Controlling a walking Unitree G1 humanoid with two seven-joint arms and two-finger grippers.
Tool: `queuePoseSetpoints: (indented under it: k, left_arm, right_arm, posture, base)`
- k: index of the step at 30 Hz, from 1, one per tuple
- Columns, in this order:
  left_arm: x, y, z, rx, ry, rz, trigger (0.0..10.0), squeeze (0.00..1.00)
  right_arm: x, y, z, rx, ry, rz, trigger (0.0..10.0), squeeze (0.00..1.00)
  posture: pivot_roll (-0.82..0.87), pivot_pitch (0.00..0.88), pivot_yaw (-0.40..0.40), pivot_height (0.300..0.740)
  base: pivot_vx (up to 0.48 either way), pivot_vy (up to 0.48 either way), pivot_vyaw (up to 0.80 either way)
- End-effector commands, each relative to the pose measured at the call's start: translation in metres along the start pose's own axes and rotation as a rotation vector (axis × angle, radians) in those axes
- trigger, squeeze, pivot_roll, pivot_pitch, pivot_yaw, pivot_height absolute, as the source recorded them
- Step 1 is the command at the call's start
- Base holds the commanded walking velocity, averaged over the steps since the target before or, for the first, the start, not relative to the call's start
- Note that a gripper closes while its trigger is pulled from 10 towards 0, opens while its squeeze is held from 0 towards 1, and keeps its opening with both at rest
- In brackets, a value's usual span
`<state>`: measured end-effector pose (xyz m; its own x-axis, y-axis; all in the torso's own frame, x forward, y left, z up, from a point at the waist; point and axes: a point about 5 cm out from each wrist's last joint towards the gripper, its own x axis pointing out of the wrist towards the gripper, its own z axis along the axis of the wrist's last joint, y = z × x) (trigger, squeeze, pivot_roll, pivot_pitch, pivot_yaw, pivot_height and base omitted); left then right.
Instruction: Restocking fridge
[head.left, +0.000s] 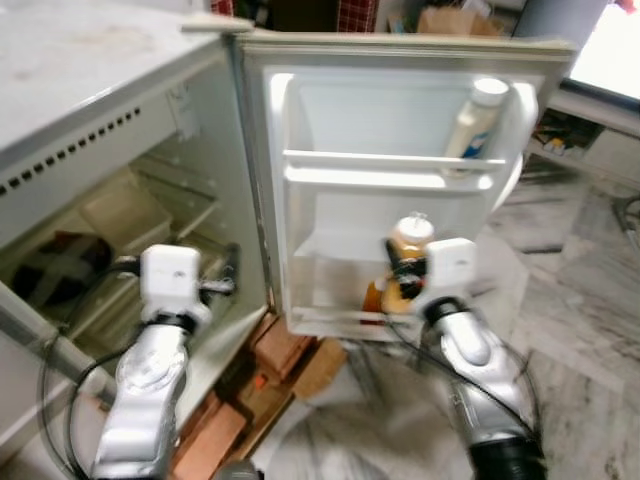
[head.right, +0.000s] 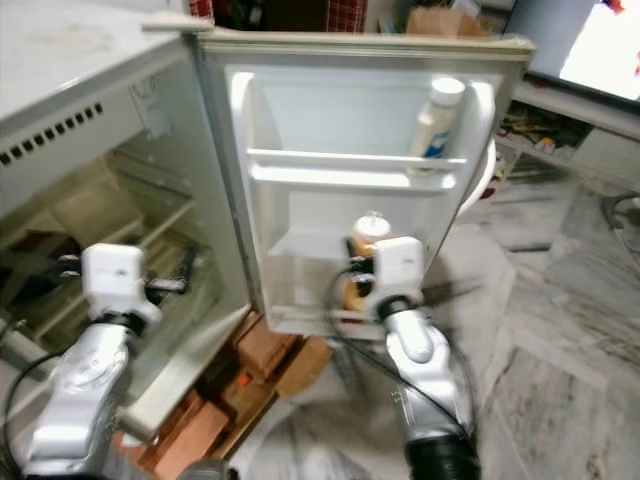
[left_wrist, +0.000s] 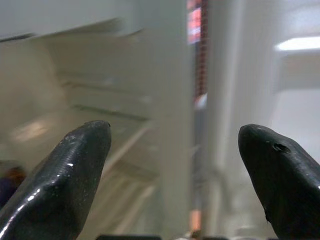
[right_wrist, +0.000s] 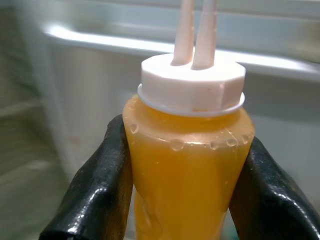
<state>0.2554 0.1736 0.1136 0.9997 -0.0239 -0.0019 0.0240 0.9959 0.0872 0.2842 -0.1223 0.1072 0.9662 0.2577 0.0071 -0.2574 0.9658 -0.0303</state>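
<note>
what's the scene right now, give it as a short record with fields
place: open fridge, its door swung wide, stone floor beyond
right gripper: shut on the yellow squeeze bottle, held at the door's lower shelf
left gripper: open, holding nothing, raised before the fridge's interior
upper door shelf: white bottle standing at its right end
lower door shelf: a dark-orange item beside the held bottle, too blurred to name
under the fridge: bricks

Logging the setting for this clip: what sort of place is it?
Likely a lived-in home, kitchen or living area: an open fridge with a white bottle in its door, a marble floor, and cluttered low shelving behind.
</note>
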Motion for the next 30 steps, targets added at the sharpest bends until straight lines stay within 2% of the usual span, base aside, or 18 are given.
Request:
queuePoseSetpoints:
  k: [1,11,21,30]
  left_arm:
    - [0.001,-0.006,0.004,-0.008,-0.017,-0.014,10.0,0.0]
    - [-0.001,-0.01,0.009,-0.024,-0.049,-0.074,10.0,0.0]
    - [-0.002,-0.01,0.009,-0.02,-0.051,-0.076,10.0,0.0]
    - [-0.006,-0.008,0.007,-0.012,-0.04,-0.068,10.0,0.0]
  right_arm:
    - [-0.001,-0.01,0.003,-0.016,-0.007,-0.021,10.0,0.0]
    - [-0.001,-0.014,0.0,-0.033,0.021,-0.056,10.0,0.0]
    - [-0.004,-0.018,-0.004,-0.043,0.049,-0.052,10.0,0.0]
    - [-0.007,-0.017,-0.006,-0.064,0.121,-0.03,10.0,0.0]
  posture:
    - [0.11,0.053,-0.038,0.74]
    - [0.11,0.056,-0.035,0.74]
    - [0.11,0.061,-0.037,0.74]
    - [0.11,0.062,-0.041,0.74]
  base:
    - [0.0,0.0,0.0]
    - [0.0,0.0,0.0]
    - [0.319,0.0,0.0]
    - [0.0,0.0,0.0]
